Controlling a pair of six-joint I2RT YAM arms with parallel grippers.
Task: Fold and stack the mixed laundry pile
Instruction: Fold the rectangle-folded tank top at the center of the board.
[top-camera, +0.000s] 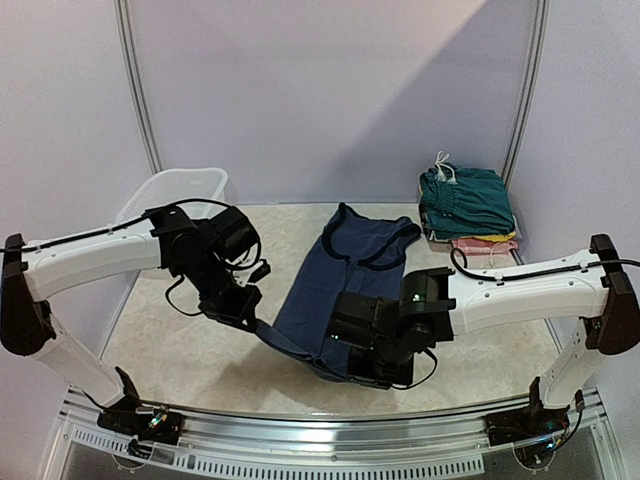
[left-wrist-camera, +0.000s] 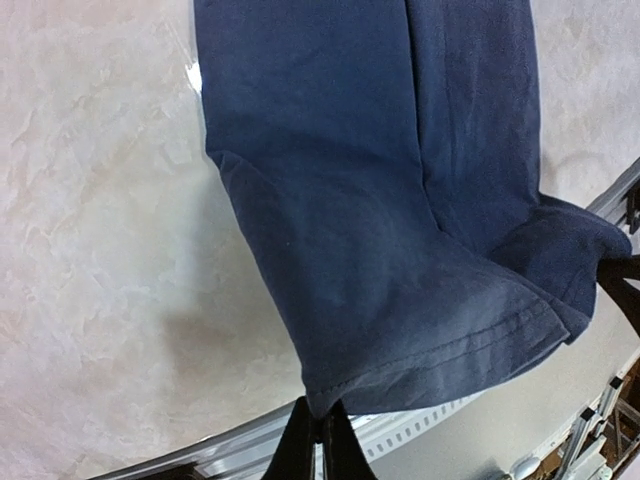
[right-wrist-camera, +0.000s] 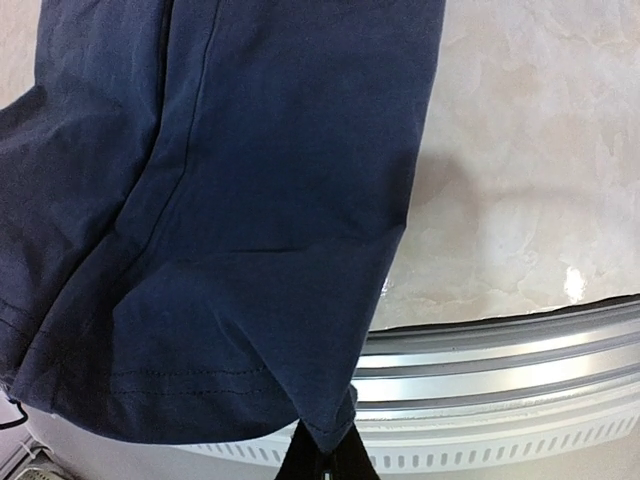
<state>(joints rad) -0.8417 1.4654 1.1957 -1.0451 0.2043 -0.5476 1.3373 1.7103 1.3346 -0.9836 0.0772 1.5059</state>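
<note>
- Noted metal rail (top-camera: 330, 432) along near edge of surface (top-camera: 170, 340), with both arm bases bolted to it.
- Found left jaws pinched tight on near-left hem corner of shirt (top-camera: 345, 265), that corner raised off surface.
- Found right jaws pinched tight on near-right hem corner, likewise raised, with hem sagging between the two grips.
- Recorded rest of shirt lying flat at mid-surface: navy, folded lengthwise, neck end away from arms, darker trim at neck and armholes.
- Logged white tub (top-camera: 185, 190) at far-left corner, well apart from shirt.
- Logged folded stack (top-camera: 480, 238) at far right, apart from shirt: teal shorts (top-camera: 465, 200) with white drawstring (top-camera: 443, 170) on top, yellow and pink layers beneath.
</note>
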